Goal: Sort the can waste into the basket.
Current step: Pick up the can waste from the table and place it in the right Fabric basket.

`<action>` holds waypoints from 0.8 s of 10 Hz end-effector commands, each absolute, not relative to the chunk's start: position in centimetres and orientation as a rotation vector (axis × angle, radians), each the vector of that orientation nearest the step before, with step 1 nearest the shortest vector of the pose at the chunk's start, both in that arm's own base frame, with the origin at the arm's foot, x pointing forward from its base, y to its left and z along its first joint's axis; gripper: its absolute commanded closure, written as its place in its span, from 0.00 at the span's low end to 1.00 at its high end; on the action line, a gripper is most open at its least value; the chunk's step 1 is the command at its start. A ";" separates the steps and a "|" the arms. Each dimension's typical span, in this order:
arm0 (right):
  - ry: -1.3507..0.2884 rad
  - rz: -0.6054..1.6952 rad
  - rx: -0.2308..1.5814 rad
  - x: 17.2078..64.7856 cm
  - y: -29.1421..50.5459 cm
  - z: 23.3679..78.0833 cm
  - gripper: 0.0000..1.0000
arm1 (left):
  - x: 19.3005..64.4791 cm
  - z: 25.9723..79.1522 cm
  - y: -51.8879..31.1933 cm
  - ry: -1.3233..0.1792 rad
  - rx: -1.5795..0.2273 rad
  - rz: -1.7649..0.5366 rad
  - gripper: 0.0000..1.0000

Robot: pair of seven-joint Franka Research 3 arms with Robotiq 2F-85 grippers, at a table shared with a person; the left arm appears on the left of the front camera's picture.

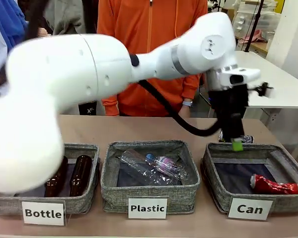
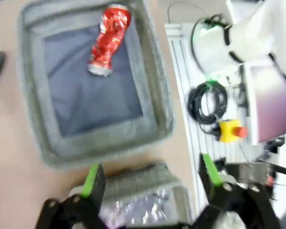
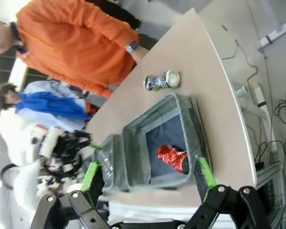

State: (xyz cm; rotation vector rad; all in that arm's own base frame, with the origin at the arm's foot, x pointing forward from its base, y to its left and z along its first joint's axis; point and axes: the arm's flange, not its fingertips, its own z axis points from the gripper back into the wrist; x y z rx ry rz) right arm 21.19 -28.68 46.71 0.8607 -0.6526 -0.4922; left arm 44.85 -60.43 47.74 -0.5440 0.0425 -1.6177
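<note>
Can waste in two pieces. First, a red crushed drink can with silver top (image 1: 274, 185), lying on its side on the dark floor of the low grey fabric basket labelled "Can" (image 1: 214, 166), toward that basket's near right corner. Second, a crushed black-and-silver drink can (image 1: 246, 139), on its side on the bare counter (image 1: 139, 130) just behind the basket's far rim, outside it, partly hidden in the front view by the left fingers (image 1: 237, 145). Basket itself at the right end of the counter's near edge, label facing the robot.

Those left fingers pointing down by the basket's far rim, green pads spread wide, holding nothing; same wide empty gap from the left wrist, red can and grey basket beyond it. Wide too and empty, the right fingers (image 3: 91, 175), raised well above the counter's right end, looking down on basket, red can and dark can.

Further left along the near edge:
- At the middle, a like grey bin labelled "Plastic" (image 1: 109, 184), holding clear plastic bottles (image 1: 154, 166).
- At the left end, a like grey bin labelled "Bottle" (image 1: 91, 148), holding two brown glass bottles (image 1: 80, 174).

At the far edge, a person in an orange top (image 1: 154, 25), standing.
</note>
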 end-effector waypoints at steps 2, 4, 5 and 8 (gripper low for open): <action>-0.637 -0.430 0.862 24.1 -16.0 46.6 0.00 | 39.4 46.4 -43.2 -0.034 -0.682 -1.330 0.00; -0.517 -0.349 0.915 24.7 -9.4 47.0 0.00 | 39.7 45.8 -32.9 -0.191 -0.834 -1.054 0.00; -0.351 -0.313 0.931 25.0 -6.3 46.6 0.00 | 39.3 45.1 -28.1 -0.233 -0.912 -0.937 0.00; 0.163 -0.253 0.957 25.4 2.7 44.2 0.00 | 35.9 42.3 -13.9 -0.384 -1.198 -0.727 0.00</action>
